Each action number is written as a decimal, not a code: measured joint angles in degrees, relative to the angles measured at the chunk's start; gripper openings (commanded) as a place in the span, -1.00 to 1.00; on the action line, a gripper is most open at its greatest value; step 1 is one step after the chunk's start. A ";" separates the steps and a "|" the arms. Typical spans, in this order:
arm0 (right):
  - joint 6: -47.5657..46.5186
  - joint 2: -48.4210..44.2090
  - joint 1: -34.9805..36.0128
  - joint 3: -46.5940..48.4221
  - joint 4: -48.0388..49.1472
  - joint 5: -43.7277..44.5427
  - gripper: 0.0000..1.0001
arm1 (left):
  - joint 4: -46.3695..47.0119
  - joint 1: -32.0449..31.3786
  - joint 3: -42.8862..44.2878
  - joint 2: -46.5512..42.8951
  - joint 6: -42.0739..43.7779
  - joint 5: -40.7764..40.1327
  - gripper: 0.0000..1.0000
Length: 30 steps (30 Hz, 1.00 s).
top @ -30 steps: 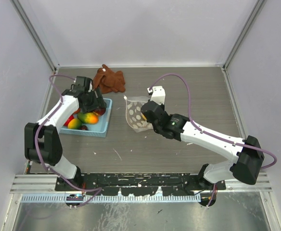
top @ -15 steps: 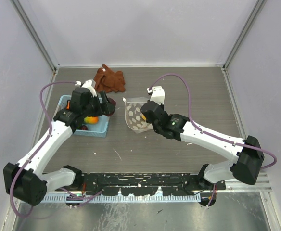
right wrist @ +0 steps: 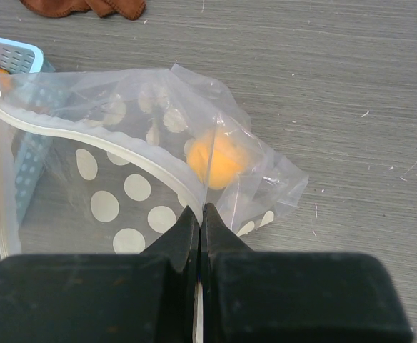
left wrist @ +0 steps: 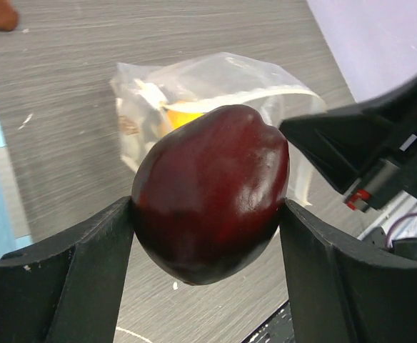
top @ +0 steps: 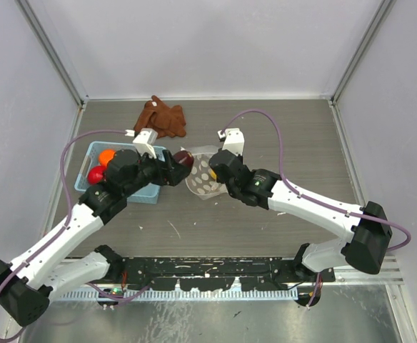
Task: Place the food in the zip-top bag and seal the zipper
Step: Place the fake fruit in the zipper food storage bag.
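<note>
My left gripper (top: 181,161) is shut on a dark purple toy fruit (left wrist: 212,191) and holds it above the table right at the open mouth of the zip-top bag (top: 203,174). The fruit (top: 183,158) also shows in the top view. My right gripper (right wrist: 201,211) is shut on the zipper (right wrist: 108,141) strip and holds the clear dotted bag (right wrist: 130,193) open. An orange toy fruit (right wrist: 219,159) lies inside the bag. Red (top: 96,174) and orange (top: 107,157) toy foods sit in the light-blue basket (top: 148,193).
A brown cloth (top: 161,118) lies at the back of the table behind the basket. The basket stands just left of the bag. The right arm's purple cable (top: 265,121) loops above the bag.
My left gripper has lifted the dark purple fruit out of the basket and carried it right to the bag's mouth. The right gripper has kept its hold on the bag.
</note>
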 measured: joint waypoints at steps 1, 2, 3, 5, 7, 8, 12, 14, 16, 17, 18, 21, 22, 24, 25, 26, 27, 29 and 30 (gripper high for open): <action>0.04 0.00 0.00 0.00 0.00 -0.11 -0.99 | 1.18 -1.38 -0.31 0.00 0.46 -0.02 -0.28; 0.11 0.00 0.00 0.00 0.00 -0.17 -0.99 | 1.99 -2.47 -0.57 0.00 0.94 -0.02 -0.28; 0.15 0.00 0.00 0.00 0.00 -0.31 -0.99 | 2.82 -3.72 -0.79 0.02 1.77 -0.07 -0.27; 0.20 0.00 0.00 0.00 0.00 -0.52 -0.99 | 4.92 -6.27 -0.96 0.26 3.43 -0.24 -0.27; 0.22 0.00 0.00 0.00 0.02 -0.74 -0.99 | 7.34 -8.37 -0.96 0.94 5.16 -0.26 -0.25; 0.22 0.00 0.00 0.00 0.04 -0.85 -0.99 | 8.57 -9.27 -0.96 1.49 6.25 -0.24 -0.24; 0.22 0.00 0.00 0.00 0.28 -1.42 -0.99 | 12.52 -11.17 -1.20 4.42 9.29 -0.24 -0.20; 0.24 -0.02 0.00 0.00 0.42 -1.66 -0.99 | 13.99 -11.69 -1.92 5.84 10.82 -0.46 -0.19; 0.26 -0.22 0.00 0.00 0.39 -1.90 -0.99 | 14.60 -11.87 -2.73 6.62 12.07 -0.92 -0.15; 0.28 -0.35 0.00 0.00 0.42 -1.99 -0.99 | 14.75 -11.89 -3.08 6.86 12.39 -1.22 -0.12; 0.37 -0.61 0.00 0.00 0.46 -2.10 -0.99 | 14.82 -11.91 -3.54 7.04 12.83 -1.81 -0.09; 0.44 -1.29 0.00 0.00 0.81 -2.58 -0.99 | 15.06 -11.91 -4.44 7.41 13.79 -3.48 0.02; 0.44 -1.46 0.00 0.00 0.92 -2.75 -0.99 | 15.08 -11.91 -4.59 7.58 13.88 -3.93 0.06; 0.44 -1.73 0.00 -0.02 1.40 -3.06 -0.99 | 15.10 -11.91 -4.63 8.17 13.94 -4.96 0.11; 0.46 -1.75 0.00 0.00 1.55 -3.19 -0.99 | 15.10 -11.91 -4.63 8.52 13.97 -5.33 0.14; 0.46 -1.75 0.00 0.00 1.66 -3.37 -0.99 | 15.10 -11.91 -4.63 8.87 13.94 -5.66 0.16; 0.46 -1.75 0.00 0.00 1.68 -3.54 -0.99 | 15.10 -11.91 -4.63 9.16 13.94 -6.05 0.19; 0.48 -1.75 0.00 -0.02 1.73 -3.78 -0.99 | 15.08 -11.91 -4.63 9.60 13.90 -6.75 0.26; 0.46 -1.75 0.00 -0.02 1.73 -3.91 -0.99 | 15.08 -11.91 -4.63 9.68 13.88 -7.15 0.28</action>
